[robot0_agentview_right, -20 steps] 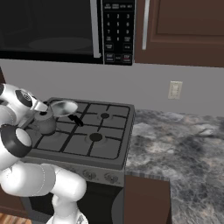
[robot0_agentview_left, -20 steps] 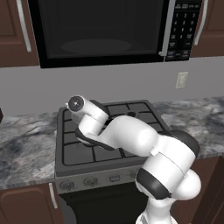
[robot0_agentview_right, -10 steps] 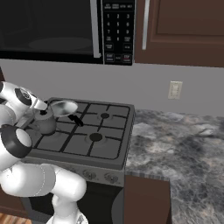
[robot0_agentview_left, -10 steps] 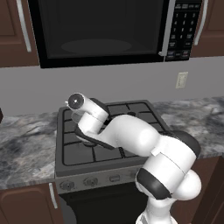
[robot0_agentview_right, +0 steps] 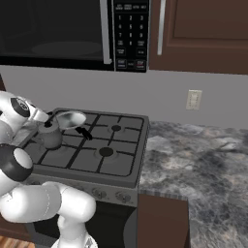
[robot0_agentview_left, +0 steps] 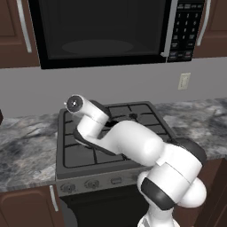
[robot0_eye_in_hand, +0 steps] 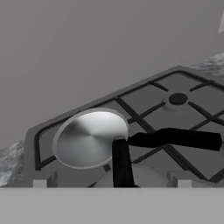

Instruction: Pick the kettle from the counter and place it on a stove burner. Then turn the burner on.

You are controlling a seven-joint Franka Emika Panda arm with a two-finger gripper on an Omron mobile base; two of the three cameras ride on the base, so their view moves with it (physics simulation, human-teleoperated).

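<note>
I see the kettle (robot0_agentview_right: 50, 135) already standing on the stove (robot0_agentview_right: 116, 167), on its front left grate just in front of the silver pan (robot0_agentview_right: 70, 118), so I judge the placing is done and the burner knob comes next. The gripper (robot0_eye_in_hand: 111, 183) hovers close above the kettle's black handle (robot0_eye_in_hand: 121, 162) with its jaws spread wide and holding nothing. Against the earlier pictures almost nothing differs; kettle and pan stay in place and the arm has barely shifted.

**Glossy white arm with dark joints**

The arm (robot0_agentview_left: 133, 142) was built of smooth, rounded white shells with a glossy sheen. Dark grey to black bands ringed its joints, widest at the bulbous lower segment. One link ended in a round dark cap bearing a small white circular centre (robot0_agentview_left: 74, 103).
</note>
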